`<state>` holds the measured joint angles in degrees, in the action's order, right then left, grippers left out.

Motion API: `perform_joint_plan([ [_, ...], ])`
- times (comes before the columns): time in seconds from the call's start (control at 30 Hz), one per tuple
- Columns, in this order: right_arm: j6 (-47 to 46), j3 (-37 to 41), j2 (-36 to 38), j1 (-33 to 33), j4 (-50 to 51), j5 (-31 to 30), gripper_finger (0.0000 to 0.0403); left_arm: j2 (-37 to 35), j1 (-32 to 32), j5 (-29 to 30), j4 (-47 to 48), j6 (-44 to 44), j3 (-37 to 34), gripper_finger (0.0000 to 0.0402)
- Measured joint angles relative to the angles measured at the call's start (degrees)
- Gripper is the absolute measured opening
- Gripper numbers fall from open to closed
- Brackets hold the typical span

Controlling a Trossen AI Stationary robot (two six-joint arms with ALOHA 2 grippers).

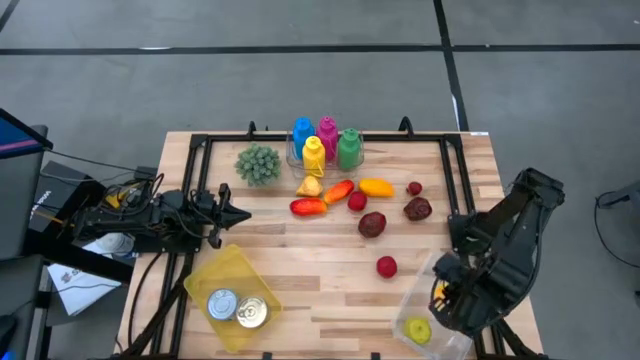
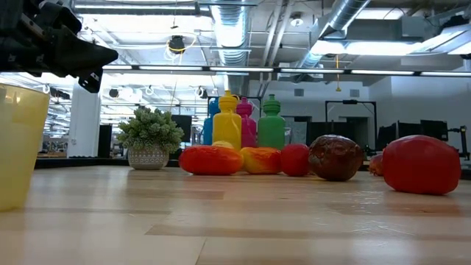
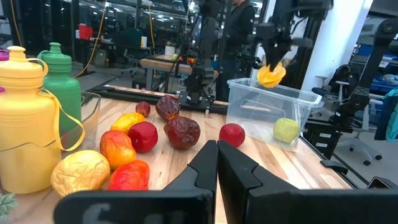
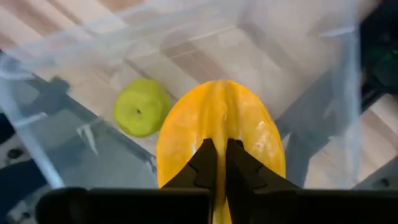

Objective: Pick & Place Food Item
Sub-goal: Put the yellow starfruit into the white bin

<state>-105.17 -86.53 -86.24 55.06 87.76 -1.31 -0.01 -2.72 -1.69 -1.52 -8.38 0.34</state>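
**Yellow pepper to be lowered and released inside the clear bin**

At nine o'clock on the counter (image 1: 330, 290) the left claw (image 1: 240, 214) waits, fully shut and holding nothing, pointed toward the middle; it is best left where it is. Just toward six o'clock from it lies a yellow bin (image 1: 232, 295) with two tin cans (image 1: 237, 308) in it. At twelve o'clock a toy plant (image 1: 258, 164) and four coloured bottles (image 1: 325, 143) are grouped, with a spread of red and orange toy produce (image 1: 355, 200) below them toward the centre; none of this needs to be disturbed.

At about five o'clock the right claw (image 4: 216, 163) is poised over the clear bin (image 1: 432, 320), its fingers pinched almost together on the yellow pepper (image 4: 221, 127), which hangs above the bin's open mouth. A green apple (image 4: 142, 107) already lies on the bin floor, a little aside from the pepper's line of fall.

The step in hand is judged to be the release. It would be done well if the pepper were lowered below the rim first, kept away from the thin walls, and only then let go, so that it is not bounced out. A drop beside the apple, not onto it, is advised. The claw should be opened fully and lifted straight up, so that the bin is not dragged.
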Motion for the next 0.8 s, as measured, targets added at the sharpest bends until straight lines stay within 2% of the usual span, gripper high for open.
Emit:
perform_joint_plan([
  [0.27,4.46,13.69,0.0,-0.6,-13.94,-1.13,0.0009,0.0,0.0,0.02,0.0,0.0,0.0,0.0],
  [0.4,5.1,18.93,0.0,-1.33,-18.22,-1.07,0.0009,0.0,0.02,0.01,0.0,0.0,0.0,0.0],
  [0.5,7.39,22.35,0.0,-2.41,-25.29,-1.08,0.0009,0.0,0.02,0.01,0.0,0.0,0.0,0.0],
  [0.6,9.2,24.49,0.0,-3.34,-28.64,-1.28,0.0009,0.0,0.01,0.0,0.0,0.0,0.0,0.0],
  [0.8,9.45,25.07,0.0,-3.77,-28.15,-1.33,0.0023,0.0,0.02,0.0,0.0,0.0,0.0,0.0],
])
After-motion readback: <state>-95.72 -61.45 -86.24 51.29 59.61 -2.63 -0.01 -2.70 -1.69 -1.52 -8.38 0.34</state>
